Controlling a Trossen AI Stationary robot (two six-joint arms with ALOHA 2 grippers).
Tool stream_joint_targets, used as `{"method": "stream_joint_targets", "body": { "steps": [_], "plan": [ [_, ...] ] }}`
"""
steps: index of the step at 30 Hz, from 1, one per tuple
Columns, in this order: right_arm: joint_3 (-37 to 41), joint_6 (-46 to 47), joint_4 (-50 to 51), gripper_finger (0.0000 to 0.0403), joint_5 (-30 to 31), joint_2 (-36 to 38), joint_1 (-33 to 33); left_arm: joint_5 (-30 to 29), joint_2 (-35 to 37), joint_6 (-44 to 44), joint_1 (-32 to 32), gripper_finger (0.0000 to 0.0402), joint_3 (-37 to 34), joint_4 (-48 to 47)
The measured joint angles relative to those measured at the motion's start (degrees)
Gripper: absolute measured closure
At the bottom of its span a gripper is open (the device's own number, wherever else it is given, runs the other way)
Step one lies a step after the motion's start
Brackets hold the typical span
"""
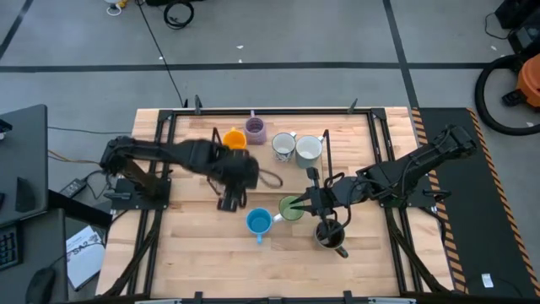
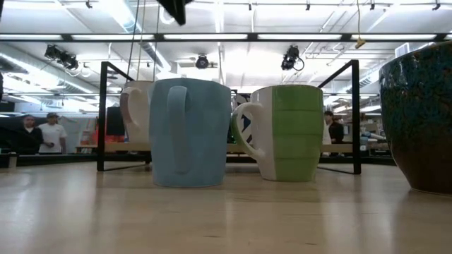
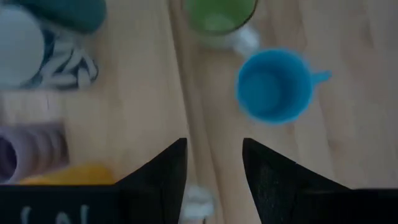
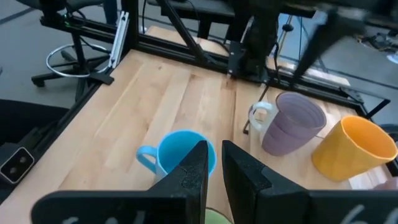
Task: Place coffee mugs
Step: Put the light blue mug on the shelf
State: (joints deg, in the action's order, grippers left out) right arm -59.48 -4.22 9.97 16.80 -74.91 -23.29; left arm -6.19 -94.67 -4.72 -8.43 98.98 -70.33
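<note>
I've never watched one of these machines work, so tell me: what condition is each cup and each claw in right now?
blue mug: upright, empty, on table.
green mug: upright, beside blue mug.
dark mug: upright on table.
orange mug: upright.
lavender mug: upright.
patterned mug: upright.
pale mug: upright.
left gripper: open, empty.
right gripper: nearly shut, at green mug.

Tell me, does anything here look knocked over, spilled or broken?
Nothing is spilled or broken. The orange mug stands upright beside the purple mug, and the blue mug and green mug stand upright.
</note>
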Motion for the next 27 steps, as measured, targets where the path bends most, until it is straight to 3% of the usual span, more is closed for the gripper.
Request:
{"method": "stream_joint_targets", "body": {
  "steps": [5, 14, 20, 27],
  "plan": [
    [0.00, 1.23, 1.05, 0.0351, 0.00, 0.02, 0.00, -5.90, -0.05, 2.55, -6.57, 0.0239, 0.00, 4.19],
    [0.00, 3.02, 2.38, 0.0351, -0.37, 0.02, 0.00, -11.21, -0.07, 7.18, -14.37, 0.0239, -1.14, 8.93],
    [0.00, 3.18, 2.30, 0.0351, -0.40, 0.02, 0.00, -11.13, 0.19, 9.87, -17.04, 0.0239, -9.27, 15.57],
    [0.00, 3.18, 2.21, 0.0351, -0.41, 0.02, 0.00, -7.48, 0.28, 18.27, -15.10, 0.0240, -15.66, 20.25]
  ]
}}
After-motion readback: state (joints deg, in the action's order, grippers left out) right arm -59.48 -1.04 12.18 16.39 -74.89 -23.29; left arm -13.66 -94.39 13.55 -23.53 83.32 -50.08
